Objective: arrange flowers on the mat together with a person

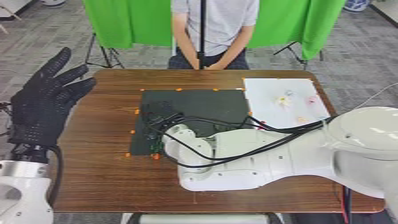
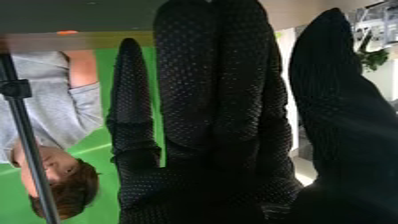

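1. Head view: the left hand [image 1: 43,102] is raised beside the left side of the bench [image 1: 98,180], well apart from the mats, its fingers relaxed and spread, pointing away from the robot.
2. From the right, the right arm [image 1: 249,155] reaches across the bench, its forearm above the near part of the black mat [image 1: 213,100]. The right hand [image 1: 159,118] lies over the left part of that mat, dark against dark; whether it touches the surface, I cannot tell.
3. In the right wrist view, the right hand [image 2: 213,192] is released: the fingers [image 2: 187,75] are straight, mostly close together, with the thumb [image 2: 333,90] held apart from them.
4. On the white mat [image 1: 266,90], just beside the far right part of the black one, lie small flowers: a yellow one [image 1: 283,101] around the middle and a pink one [image 1: 313,100] nearer the right edge. Other small pieces there are too blurred to name.
5. Black cables [image 1: 240,158] loop over the right arm and across part of the black mat. Orange markers [image 1: 179,90] sit around the mats' edges.
6. Beyond the bench hangs a green curtain [image 1: 133,30], with a black pole [image 1: 202,25] upright in front of it.
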